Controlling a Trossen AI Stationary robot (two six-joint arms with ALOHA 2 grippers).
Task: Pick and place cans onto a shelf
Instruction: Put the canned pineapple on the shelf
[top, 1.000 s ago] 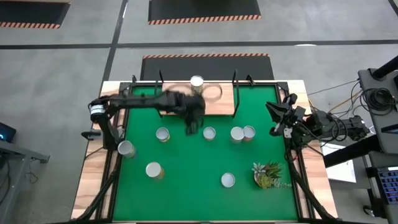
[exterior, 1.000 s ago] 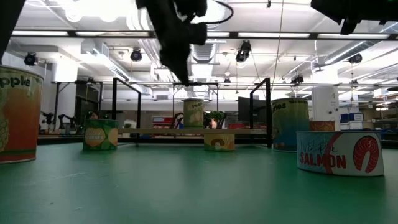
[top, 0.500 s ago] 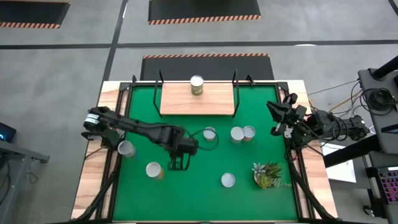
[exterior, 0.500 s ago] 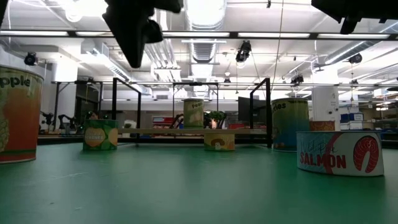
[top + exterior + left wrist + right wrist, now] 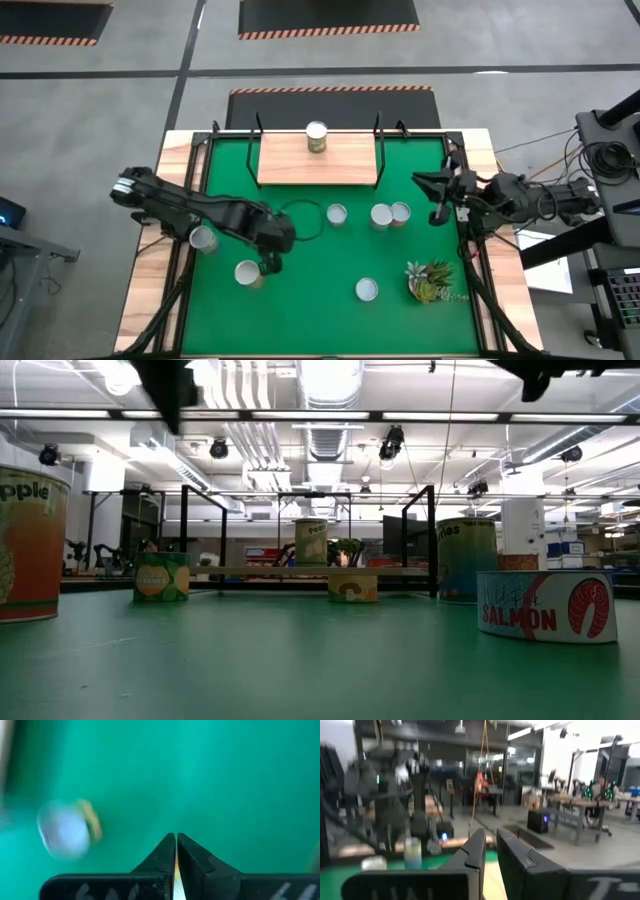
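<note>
Altogether I count eight small cylindrical tins with shiny round tops. One tin (image 5: 316, 136) stands upright on the flat rectangular light-wood shelf (image 5: 345, 162), whose thin black metal brackets rise at its two ends at the far edge of the smooth green mat (image 5: 320, 300). The other seven sit on the mat: a lone tin (image 5: 337, 214) near the middle, a pair, silver-topped (image 5: 380, 215) and tan-sided (image 5: 400, 212), just beside each other to its right, one (image 5: 366, 290) nearer the front, a tan-sided one (image 5: 247, 273) at front left, one (image 5: 203, 239) at the mat's left border, and one hidden under my left arm. My left gripper (image 5: 270, 262) hangs just beside that front-left tin; in my left wrist view its two dark wedge-shaped fingers (image 5: 192, 857) are pressed together with only a sliver between them, holding nothing, and a blurred pale tin (image 5: 65, 829) lies off to the side on the mat. My right gripper (image 5: 437, 200) waits at the right edge of the mat, its flat dark fingers (image 5: 475, 851) nearly together and empty. One small leafy green-yellow plant (image 5: 431, 279) stands at the front right.
</note>
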